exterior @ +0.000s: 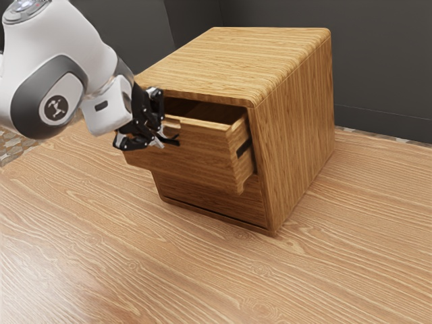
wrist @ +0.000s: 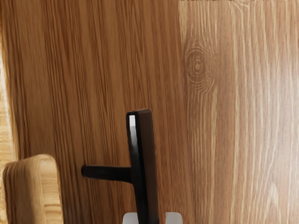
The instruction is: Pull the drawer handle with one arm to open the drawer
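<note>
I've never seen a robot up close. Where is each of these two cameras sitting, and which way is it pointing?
Exterior view: beside the table, looking down at the cabinet and its part-open drawer; the white arm and black pincer enter from the exterior view's left.
Wrist view: rides on the arm's end, facing the drawer front close up, black handle ahead; of the robot, perhaps two white bits beside the handle.
Shared: the drawer front, with the pincer at the handle.
</note>
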